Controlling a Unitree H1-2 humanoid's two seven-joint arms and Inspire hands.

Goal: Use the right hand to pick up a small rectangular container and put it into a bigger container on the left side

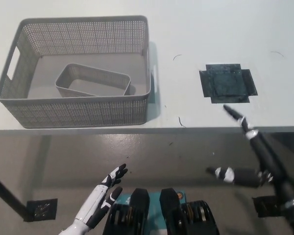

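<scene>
Grey small container (92, 82) inside bigger basket (78, 111), right robot hand (257, 156) empty

The right hand (257, 156) looks motion-blurred, its arm cut off at the lower-right edge.

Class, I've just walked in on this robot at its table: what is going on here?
The small container already lies inside the big basket at the table's left. The black right hand is open and holds nothing, below the table's front edge, near the dark patch. The white left hand rests open, low in front.
</scene>
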